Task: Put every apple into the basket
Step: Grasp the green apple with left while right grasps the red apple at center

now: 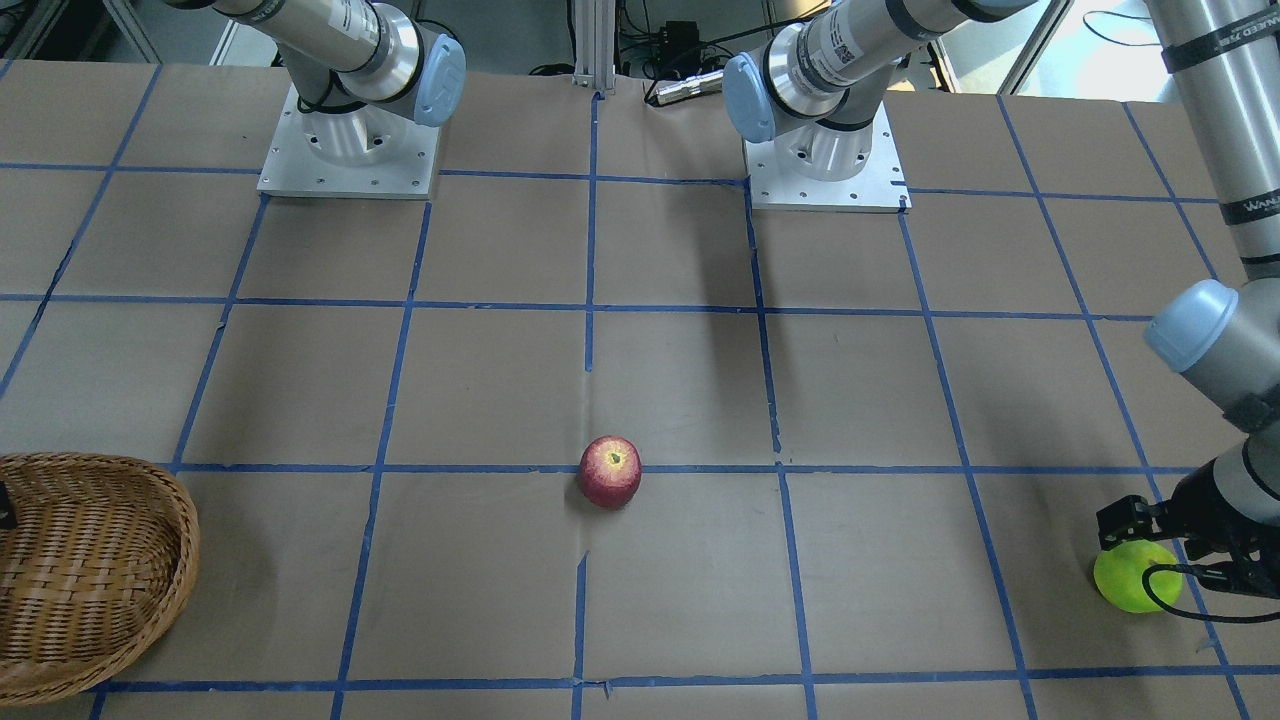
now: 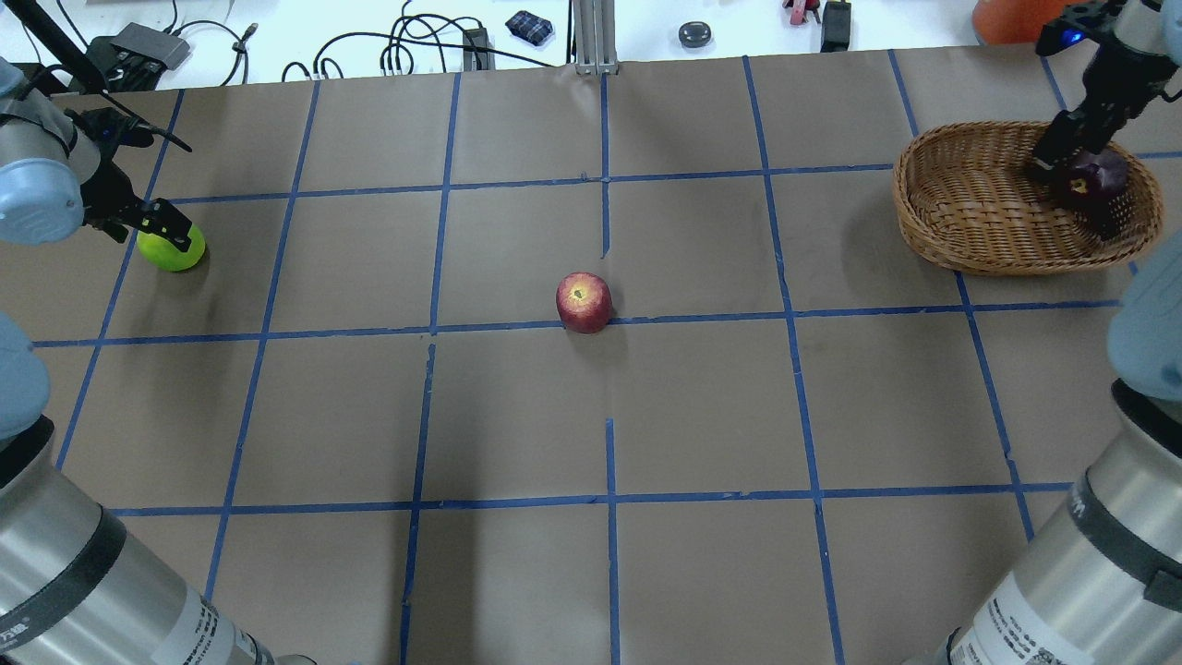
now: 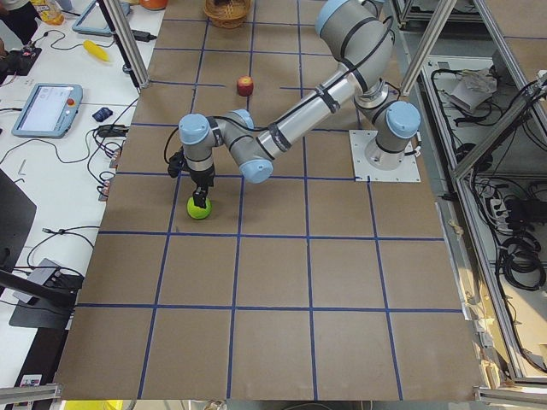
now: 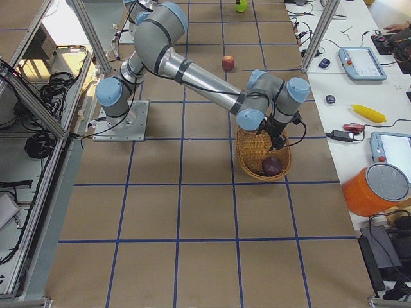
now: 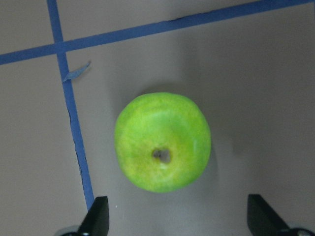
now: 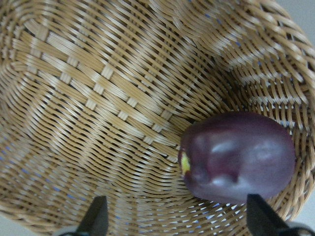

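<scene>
A lime green apple (image 5: 162, 141) lies on the table at the far left (image 2: 175, 251). My left gripper (image 5: 179, 219) hangs just above it, open, its fingertips spread wider than the fruit. A red apple (image 2: 584, 302) with yellowish flecks stands alone at the table's middle (image 1: 610, 471). The woven brown basket (image 2: 923, 222) sits at the far right and holds a dark maroon apple (image 6: 238, 156) against its wall (image 4: 272, 166). My right gripper (image 6: 177, 219) hovers open above the basket, beside that apple and holding nothing.
Both arm bases (image 1: 350, 150) stand on the robot's side of the blue-taped grid. Cables and small devices (image 2: 416, 46) line the bench past the far edge. An orange container (image 4: 376, 189) and tablets (image 4: 363, 61) sit on the side bench.
</scene>
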Available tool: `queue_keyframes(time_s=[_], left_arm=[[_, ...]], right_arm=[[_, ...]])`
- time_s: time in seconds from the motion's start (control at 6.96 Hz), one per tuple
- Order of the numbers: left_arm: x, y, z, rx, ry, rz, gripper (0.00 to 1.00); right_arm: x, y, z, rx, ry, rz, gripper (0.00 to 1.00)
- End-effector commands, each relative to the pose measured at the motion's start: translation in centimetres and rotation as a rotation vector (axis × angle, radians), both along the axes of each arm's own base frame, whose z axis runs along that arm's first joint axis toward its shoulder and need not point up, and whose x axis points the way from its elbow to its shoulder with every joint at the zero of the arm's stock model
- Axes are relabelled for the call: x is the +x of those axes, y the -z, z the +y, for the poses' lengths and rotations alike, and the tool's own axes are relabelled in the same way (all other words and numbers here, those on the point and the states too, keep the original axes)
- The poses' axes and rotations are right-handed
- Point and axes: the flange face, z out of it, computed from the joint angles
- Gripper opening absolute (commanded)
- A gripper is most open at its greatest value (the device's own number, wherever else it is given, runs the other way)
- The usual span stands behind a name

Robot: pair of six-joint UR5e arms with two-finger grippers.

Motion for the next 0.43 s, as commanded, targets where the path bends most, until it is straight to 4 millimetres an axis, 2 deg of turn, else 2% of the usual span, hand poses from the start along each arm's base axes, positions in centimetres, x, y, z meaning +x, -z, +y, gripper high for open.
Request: queue_keyframes(time_s=[0.0, 0.14, 0.29], left_arm=[[0.9, 1.8, -1.9, -0.032, 0.007, -0.006, 1.00], [1.2, 2.6, -2.4, -0.030, 0.009, -0.004, 1.00], [1.3, 3.4, -2.3, -0.021, 0.007, 0.008, 1.00]], right_arm=[[15.7, -3.4, -0.4, -0.019, 0.120, 0.004, 1.00], [25.5, -3.3, 0.2, -0.021, 0.182, -0.016, 1.00], [32.9, -3.1, 1.3, -0.022, 0.281, -0.030, 1.00]])
